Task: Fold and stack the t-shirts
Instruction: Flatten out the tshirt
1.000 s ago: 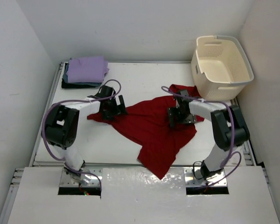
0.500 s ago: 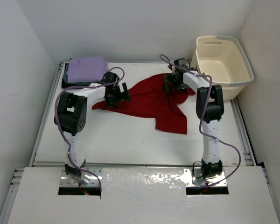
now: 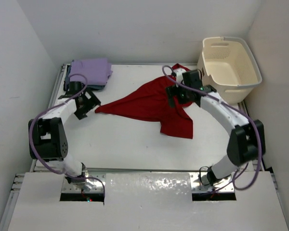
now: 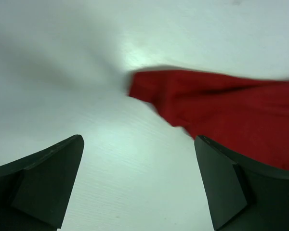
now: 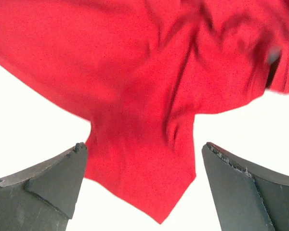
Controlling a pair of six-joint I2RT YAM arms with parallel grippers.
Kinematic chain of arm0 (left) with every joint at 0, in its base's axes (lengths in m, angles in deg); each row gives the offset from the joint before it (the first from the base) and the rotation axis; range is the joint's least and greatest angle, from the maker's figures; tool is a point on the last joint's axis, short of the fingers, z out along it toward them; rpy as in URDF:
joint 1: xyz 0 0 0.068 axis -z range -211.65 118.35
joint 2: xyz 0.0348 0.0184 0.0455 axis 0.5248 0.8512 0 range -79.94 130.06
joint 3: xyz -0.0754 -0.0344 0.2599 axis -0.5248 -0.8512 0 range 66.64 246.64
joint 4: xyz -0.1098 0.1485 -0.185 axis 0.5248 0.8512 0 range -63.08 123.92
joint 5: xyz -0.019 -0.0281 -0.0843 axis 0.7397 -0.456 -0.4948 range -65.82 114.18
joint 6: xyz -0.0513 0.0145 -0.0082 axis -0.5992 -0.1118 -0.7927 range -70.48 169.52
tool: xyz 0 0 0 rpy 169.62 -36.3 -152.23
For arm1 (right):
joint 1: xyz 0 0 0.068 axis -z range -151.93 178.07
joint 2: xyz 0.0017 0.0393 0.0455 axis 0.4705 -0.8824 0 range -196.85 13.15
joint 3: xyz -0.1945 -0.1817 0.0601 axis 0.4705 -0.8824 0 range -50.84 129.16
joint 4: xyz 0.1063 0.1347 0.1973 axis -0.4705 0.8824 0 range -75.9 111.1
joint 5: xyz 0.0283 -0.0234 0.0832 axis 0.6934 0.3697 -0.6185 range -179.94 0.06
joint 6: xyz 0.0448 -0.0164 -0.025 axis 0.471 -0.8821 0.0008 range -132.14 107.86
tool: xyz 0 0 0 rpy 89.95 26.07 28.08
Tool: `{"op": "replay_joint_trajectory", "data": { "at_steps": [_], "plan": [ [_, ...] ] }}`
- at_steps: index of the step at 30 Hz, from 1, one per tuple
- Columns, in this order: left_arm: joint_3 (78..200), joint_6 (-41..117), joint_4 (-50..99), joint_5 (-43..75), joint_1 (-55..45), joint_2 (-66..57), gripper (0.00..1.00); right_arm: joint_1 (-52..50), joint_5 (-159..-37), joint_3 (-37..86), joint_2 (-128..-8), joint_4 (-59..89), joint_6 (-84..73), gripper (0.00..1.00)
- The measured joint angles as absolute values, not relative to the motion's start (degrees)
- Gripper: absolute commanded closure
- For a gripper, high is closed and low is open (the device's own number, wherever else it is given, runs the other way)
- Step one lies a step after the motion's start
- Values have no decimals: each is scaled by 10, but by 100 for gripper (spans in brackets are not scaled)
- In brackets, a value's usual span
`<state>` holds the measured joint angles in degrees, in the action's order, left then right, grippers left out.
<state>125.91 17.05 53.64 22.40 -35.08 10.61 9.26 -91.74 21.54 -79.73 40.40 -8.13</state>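
A bright red t-shirt (image 3: pixel 151 103) lies crumpled and spread across the middle of the table, one corner reaching left. My left gripper (image 3: pixel 85 104) hovers open just left of that corner; in the left wrist view the red corner (image 4: pixel 221 108) lies ahead of the open gripper (image 4: pixel 139 168), with only bare table between the fingers. My right gripper (image 3: pixel 178 94) is open above the shirt's back right part. In the right wrist view a pointed red flap (image 5: pixel 144 159) lies between the spread fingers (image 5: pixel 43 185), untouched. A folded lavender t-shirt (image 3: pixel 89 71) tops a stack at the back left.
The cream laundry basket (image 3: pixel 229 84) stands at the back right corner, close to the right arm. Darker folded cloth (image 3: pixel 66 83) shows under the lavender shirt. White walls enclose the table (image 3: pixel 125 144) on three sides.
The red shirt has shifted from the table's front middle toward the back. My left gripper has drawn off it to the left. My right gripper moved back toward the back edge.
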Motion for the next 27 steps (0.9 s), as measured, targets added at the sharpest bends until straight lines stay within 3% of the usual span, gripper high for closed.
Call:
{"op": "replay_joint_trajectory", "data": {
  "at_steps": [7, 11, 16, 18, 20, 22, 27],
  "plan": [
    [1209, 146, 497, 218, -385, 152, 18, 102, -911, 69, -715, 407, -49, 1],
    [1214, 140, 473, 217, -388, 180, 35, 102, -900, 45, -707, 421, -41, 1],
    [1228, 136, 433, 210, -392, 203, 47, 102, -900, 35, -689, 427, -31, 1],
    [1231, 135, 423, 207, -393, 211, 56, 102, -900, 27, -679, 429, -28, 1],
    [1233, 135, 411, 201, -393, 218, 58, 102, -899, 17, -671, 433, -26, 1],
    [1233, 134, 399, 194, -393, 223, 70, 102, -897, 7, -666, 438, -26, 1],
    [1235, 133, 379, 175, -393, 235, 71, 102, -877, -17, -660, 455, -21, 1]
  ]
}}
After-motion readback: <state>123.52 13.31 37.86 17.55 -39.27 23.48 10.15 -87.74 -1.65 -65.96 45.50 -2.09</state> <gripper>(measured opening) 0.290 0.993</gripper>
